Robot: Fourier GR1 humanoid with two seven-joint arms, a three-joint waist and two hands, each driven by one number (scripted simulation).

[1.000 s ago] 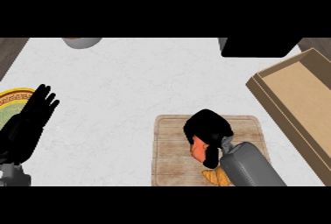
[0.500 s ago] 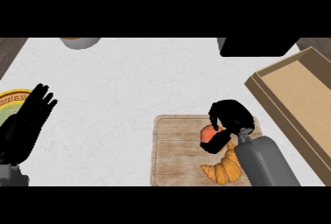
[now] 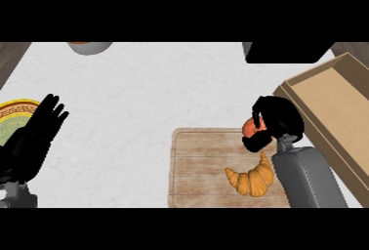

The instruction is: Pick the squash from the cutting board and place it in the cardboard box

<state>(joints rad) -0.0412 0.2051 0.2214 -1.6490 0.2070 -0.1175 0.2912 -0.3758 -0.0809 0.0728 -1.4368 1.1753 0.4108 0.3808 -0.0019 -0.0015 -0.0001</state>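
Note:
Only an orange patch of the squash [image 3: 250, 128] shows, because my right hand [image 3: 274, 119] is curled round it. Hand and squash sit over the far right corner of the wooden cutting board [image 3: 202, 166]. Just right of that hand lies the open cardboard box [image 3: 338, 110], its near wall [image 3: 306, 114] running diagonally. My left hand [image 3: 36, 139] rests open at the left edge with fingers pointing up, far from the board.
A croissant [image 3: 252, 178] lies on the board's right half, close to my right forearm [image 3: 310, 178]. A patterned plate [image 3: 14, 112] peeks out at the left edge. At the far edge are a grey bowl [image 3: 90, 47] and a black block [image 3: 288, 51].
My right hand has carried the squash away from the middle of the board, right and further back, toward the box. The croissant is now uncovered. The left hand has stayed still.

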